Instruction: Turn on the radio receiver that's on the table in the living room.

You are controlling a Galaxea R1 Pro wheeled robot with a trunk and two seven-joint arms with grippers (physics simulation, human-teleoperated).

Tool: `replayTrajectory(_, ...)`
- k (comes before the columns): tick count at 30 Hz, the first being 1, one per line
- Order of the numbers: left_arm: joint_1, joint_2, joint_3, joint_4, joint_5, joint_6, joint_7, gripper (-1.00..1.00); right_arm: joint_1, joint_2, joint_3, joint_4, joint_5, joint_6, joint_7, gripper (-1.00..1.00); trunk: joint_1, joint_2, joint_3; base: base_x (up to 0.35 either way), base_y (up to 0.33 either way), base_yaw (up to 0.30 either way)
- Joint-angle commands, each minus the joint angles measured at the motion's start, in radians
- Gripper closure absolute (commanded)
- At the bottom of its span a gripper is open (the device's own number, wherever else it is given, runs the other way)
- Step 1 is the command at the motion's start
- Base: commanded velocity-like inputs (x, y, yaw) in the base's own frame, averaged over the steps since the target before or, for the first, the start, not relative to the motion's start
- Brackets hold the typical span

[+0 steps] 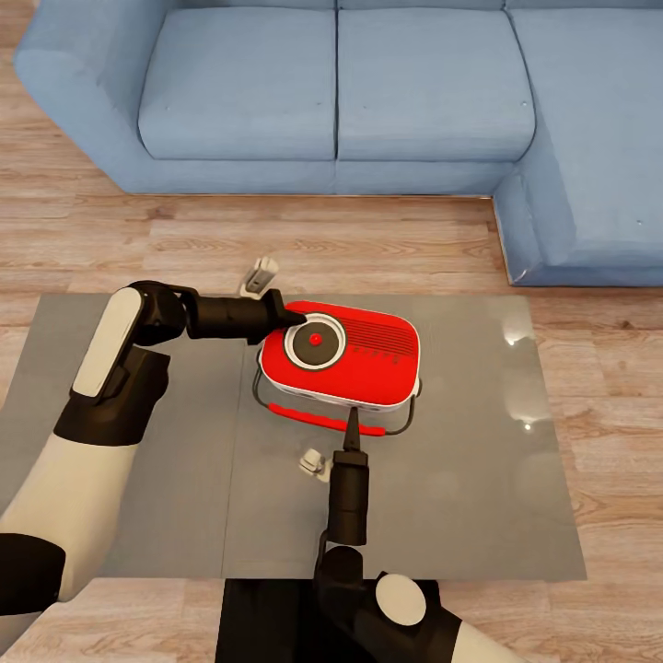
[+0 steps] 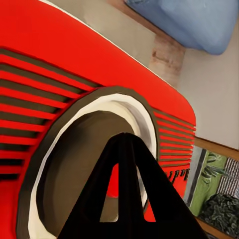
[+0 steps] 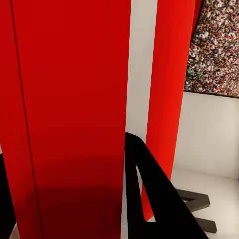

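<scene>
The red radio receiver (image 1: pixel 364 354) lies face up on the grey table (image 1: pixel 479 497), near the seam between its two panels. Its white-ringed dial (image 1: pixel 315 340) shows a red dot in the middle. My left gripper (image 1: pixel 296 319) is shut, and its tip touches the dial's left rim; up close the dial ring (image 2: pixel 119 107) curves just beyond the joined fingertips (image 2: pixel 124 138). From the near side my right gripper (image 1: pixel 352 416) reaches over the handle's red bar (image 1: pixel 313 421). That bar (image 3: pixel 69 99) fills the gap between the two fingers (image 3: pixel 149 194).
A blue L-shaped sofa (image 1: pixel 368 92) stands beyond the table across a strip of wood floor (image 1: pixel 322 249), its right arm reaching toward the table's far right corner. My dark base (image 1: pixel 267 626) meets the table's near edge. A crowd picture (image 3: pixel 214 50) hangs on the far wall.
</scene>
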Motion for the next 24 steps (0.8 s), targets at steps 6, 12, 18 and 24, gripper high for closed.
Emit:
replayTrajectory(6, 0.007, -0.003, -0.019, 0.003, 0.001, 0.0, 0.006, 1.0, 0.0, 0.0, 0.0, 0.0, 0.018, 0.01, 0.0, 1.0, 0.0, 0.0, 0.0, 0.0, 0.0, 0.0)
replayTrajectory(12, 0.009, -0.012, -0.067, 0.005, 0.002, -0.01, 0.008, 1.0, 0.0, 0.0, 0.0, 0.001, 0.018, 0.01, 0.0, 1.0, 0.0, 0.0, 0.0, 0.0, 0.0, 0.0)
replayTrajectory(18, 0.009, -0.014, -0.077, 0.02, 0.002, -0.032, 0.008, 1.0, 0.0, 0.0, 0.0, 0.002, 0.018, 0.01, 0.0, 1.0, 0.0, 0.0, 0.0, 0.0, 0.0, 0.0)
replayTrajectory(24, 0.009, -0.013, -0.078, 0.027, 0.002, -0.034, 0.008, 1.0, 0.0, 0.0, 0.0, 0.002, 0.018, 0.01, 0.0, 1.0, 0.0, 0.0, 0.0, 0.0, 0.0, 0.0)
